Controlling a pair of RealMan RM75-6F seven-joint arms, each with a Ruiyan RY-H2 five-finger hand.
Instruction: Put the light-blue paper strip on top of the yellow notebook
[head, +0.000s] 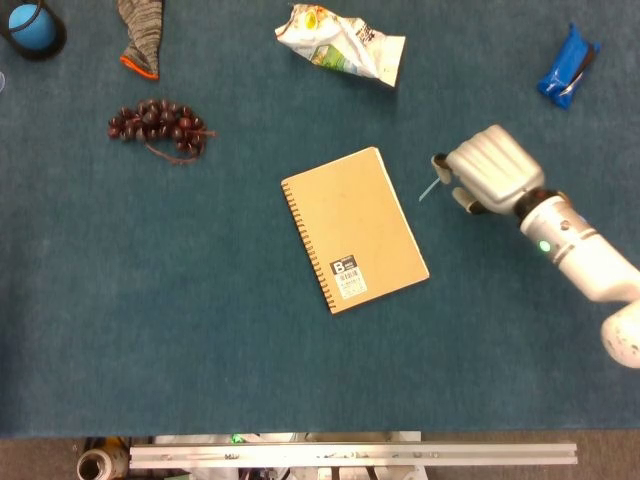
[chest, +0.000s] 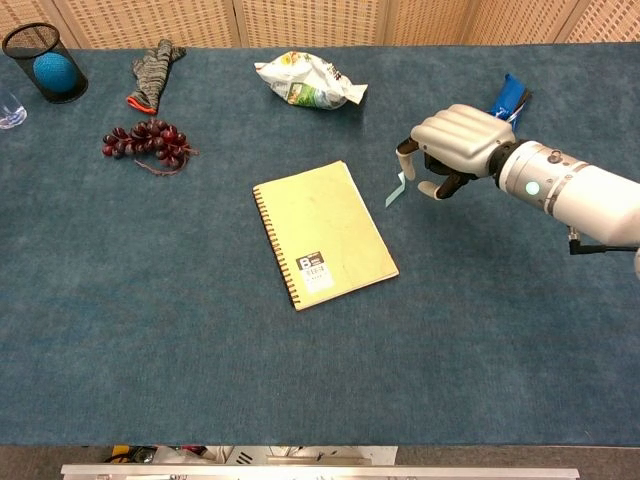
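Light-blue paper strip (head: 430, 186) lies on the counter (head: 200, 350) just off the yellow notebook (head: 355, 229) at two o'clock. My right hand (head: 487, 170) hovers beside it, fingers (chest: 405, 155) parted, holding nothing. I'd pinch its raised end gently, without creasing it.

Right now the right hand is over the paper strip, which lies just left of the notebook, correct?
Not quite: the paper strip lies just right of the notebook, not left, as the head view shows. The right hand is indeed at the strip, its fingers by the strip's upper end.
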